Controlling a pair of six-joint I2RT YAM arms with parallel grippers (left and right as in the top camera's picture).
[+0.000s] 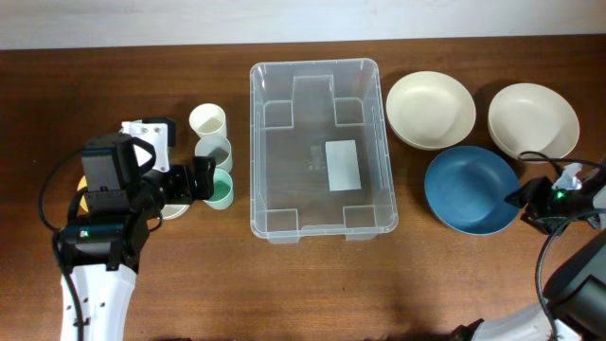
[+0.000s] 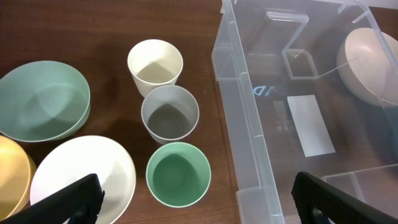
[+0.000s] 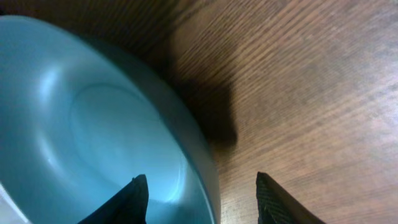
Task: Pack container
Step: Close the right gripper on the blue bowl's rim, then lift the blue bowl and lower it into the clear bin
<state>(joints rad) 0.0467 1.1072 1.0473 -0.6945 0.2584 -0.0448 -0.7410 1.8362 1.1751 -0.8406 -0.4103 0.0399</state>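
Clear plastic container (image 1: 284, 180) sits mid-tabletop (image 1: 312, 284), long side running away from me, nothing in it, white label on the base. Right end effector (image 3: 202, 186) is spread and straddles the rim of the blue bowl (image 1: 471, 189) at its right edge: one finger over the inside, the other outside above bare wood. I cannot tell whether either finger touches the bowl. I judge this to be the step in hand: pinch the rim, lift, carry left into the container. To do it well I want the wall seated deep between the fingers before I press them together, as a shallow bite on a sloped glossy rim could slip. Lift straight up before travelling, high enough to clear the container's near wall. Watch the cream bowl (image 1: 431, 109), which touches or nearly touches the blue one at its upper left and may get nudged; the second cream bowl (image 1: 533, 120) lies just beyond the wrist. Left end effector (image 2: 196, 186) is spread wide, holding nothing, hovering over the green cup (image 2: 178, 174). A grey cup (image 2: 169, 115) and a cream cup (image 2: 155, 65) line up beside the container's left wall. White dish (image 2: 81, 177), green bowl (image 2: 40, 99) and a yellow dish (image 2: 9, 180) crowd that side.
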